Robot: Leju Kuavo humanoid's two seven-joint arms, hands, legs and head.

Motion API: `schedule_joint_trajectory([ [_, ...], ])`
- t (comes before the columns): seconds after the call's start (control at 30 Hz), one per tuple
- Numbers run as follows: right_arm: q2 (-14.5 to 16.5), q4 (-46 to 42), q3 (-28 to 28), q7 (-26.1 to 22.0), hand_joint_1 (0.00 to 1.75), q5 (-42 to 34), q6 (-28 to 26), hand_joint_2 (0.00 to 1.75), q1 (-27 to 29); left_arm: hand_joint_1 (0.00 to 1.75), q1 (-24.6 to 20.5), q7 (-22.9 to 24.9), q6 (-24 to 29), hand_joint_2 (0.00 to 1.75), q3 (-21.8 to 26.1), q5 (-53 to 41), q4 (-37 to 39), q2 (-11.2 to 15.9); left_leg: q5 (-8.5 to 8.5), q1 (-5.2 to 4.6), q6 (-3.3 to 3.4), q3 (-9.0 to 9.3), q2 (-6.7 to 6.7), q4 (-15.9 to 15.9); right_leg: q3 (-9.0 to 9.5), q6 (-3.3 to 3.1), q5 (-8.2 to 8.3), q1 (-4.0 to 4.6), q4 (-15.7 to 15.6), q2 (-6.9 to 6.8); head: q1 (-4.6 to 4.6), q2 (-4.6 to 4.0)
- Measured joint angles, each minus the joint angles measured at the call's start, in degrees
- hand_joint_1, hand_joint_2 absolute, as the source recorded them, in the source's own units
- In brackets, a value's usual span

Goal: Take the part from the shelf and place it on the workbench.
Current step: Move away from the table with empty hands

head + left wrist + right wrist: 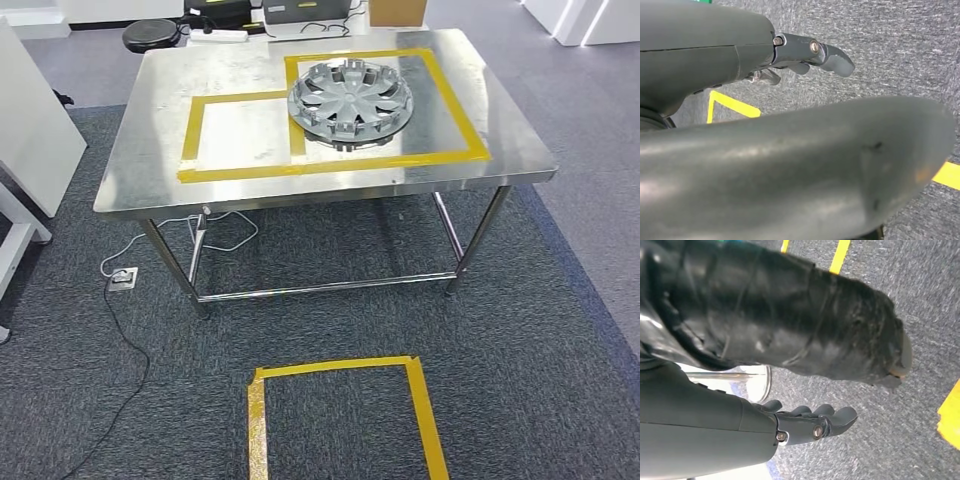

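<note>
- Left hand (798, 150) and right hand (753, 390) hang over the grey carpet (528, 380), fingers straight and apart, holding nothing.
- A yellow tape square (260, 420) marks the carpet.
- Beyond it, the part (350, 101), a silver wheel cover, lies flat on the steel desk (151, 160), inside the larger taped rectangle.

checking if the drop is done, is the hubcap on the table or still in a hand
On the table: the hubcap lies flat on the steel table, straddling the yellow tape. No hand touches it.

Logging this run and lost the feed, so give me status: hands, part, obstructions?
Left hand and right hand open, hanging over carpet. Hubcap flat on workbench, across the yellow tape lines. Nothing in the way.
</note>
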Motion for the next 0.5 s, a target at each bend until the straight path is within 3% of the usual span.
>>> schedule_joint_trajectory([
  [0.17,0.0,0.0,0.0,0.0,0.00,0.0,0.0,0.00,0.0,0.00,0.0,-2.9,-0.1,0.00,0.0,0.2,0.0,-0.3,-0.02,-0.18,0.01,-0.31,-0.05,0.2,0.14,0.12,0.07,-0.14,0.0,-0.02,0.02,0.00],
  [0.27,0.0,0.0,0.0,0.0,0.00,0.0,-0.3,0.00,-0.1,0.00,0.0,-5.5,1.3,0.00,0.0,0.3,0.0,-1.3,0.56,0.10,0.03,0.02,0.17,-1.1,-0.08,0.70,-0.46,-0.18,0.4,0.07,0.06,0.00],
  [0.33,0.0,0.0,0.0,0.0,0.00,-0.1,-0.3,0.00,-0.1,0.00,-0.1,-5.6,1.6,0.00,0.0,0.7,0.0,-1.8,1.04,0.50,0.10,0.25,0.57,-2.0,-2.18,1.19,-3.26,-0.29,4.6,0.17,0.39,0.00],
  [0.4,-0.1,0.0,-0.1,-0.1,0.00,-0.3,-0.3,0.00,-0.1,0.00,-0.1,-5.4,1.3,0.00,0.1,1.5,0.0,-2.2,1.12,0.52,0.19,0.07,1.11,-2.0,-5.89,1.74,-6.80,-0.53,12.2,0.16,0.68,0.00],
  [0.43,-0.1,0.0,-0.2,-0.3,0.00,-0.4,-0.3,0.00,0.0,0.00,0.0,-5.3,1.0,0.00,0.2,1.8,0.0,-2.4,1.11,0.53,0.18,0.00,1.42,-2.0,-7.28,2.01,-7.58,-0.69,14.9,0.15,0.72,0.00],
  [0.47,-0.1,0.0,-0.3,-0.4,0.00,-0.5,-0.3,0.00,0.0,0.00,0.0,-5.2,0.6,0.00,0.2,2.2,0.0,-2.5,1.10,0.57,0.12,-0.04,1.76,-1.9,-7.68,2.23,-7.18,-0.87,15.7,0.11,0.73,0.00],
  [0.5,-0.1,0.0,-0.3,-0.6,0.00,-0.6,-0.2,0.00,0.1,0.00,0.0,-5.2,0.3,0.00,0.2,2.4,0.0,-2.7,1.06,0.65,-0.02,-0.06,2.10,-1.8,-6.94,2.45,-5.71,-1.06,14.0,-0.04,0.75,0.00],
])
